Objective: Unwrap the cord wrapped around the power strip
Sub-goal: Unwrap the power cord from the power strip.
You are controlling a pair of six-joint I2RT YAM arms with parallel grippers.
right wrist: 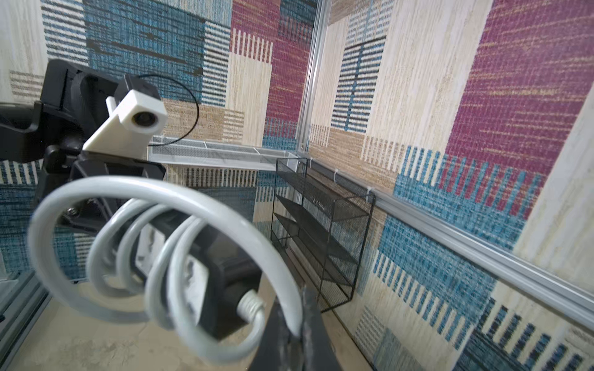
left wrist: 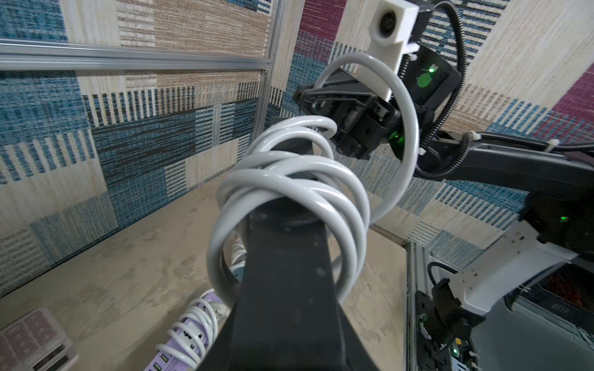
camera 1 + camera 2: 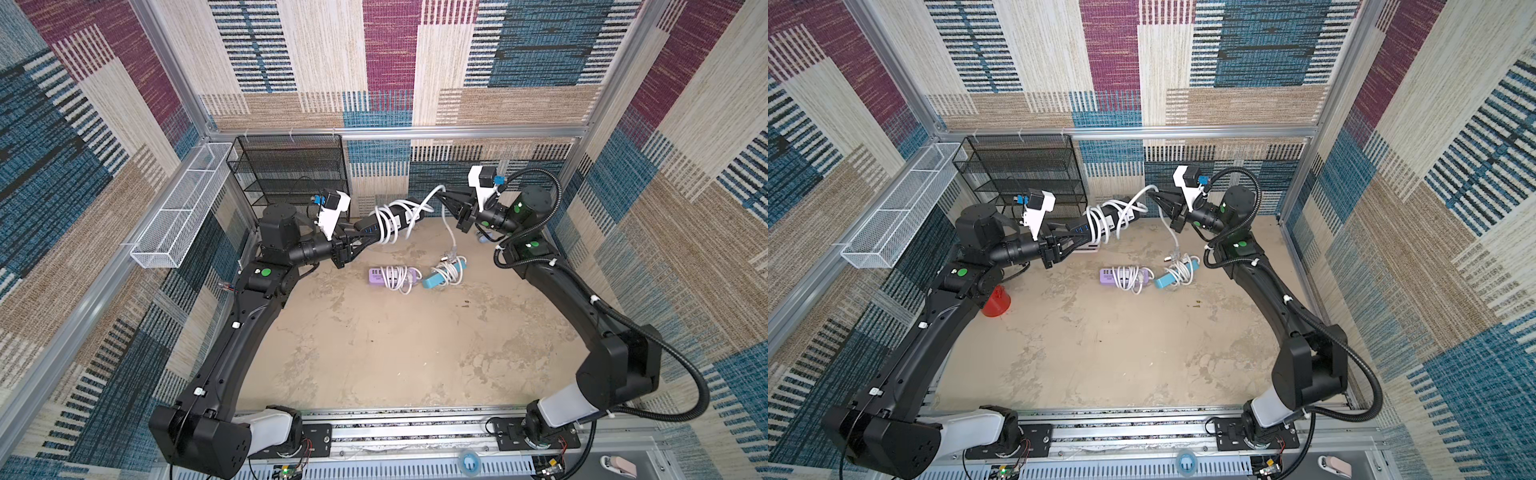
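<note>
The black power strip (image 2: 289, 257) is held off the table (image 3: 374, 353), just in front of the wire rack (image 3: 291, 174), with the left gripper (image 3: 368, 230) clamped on one end. Its white cord (image 3: 388, 226) coils round it. The right gripper (image 3: 441, 193), further from the rack, pinches one loop.
</note>
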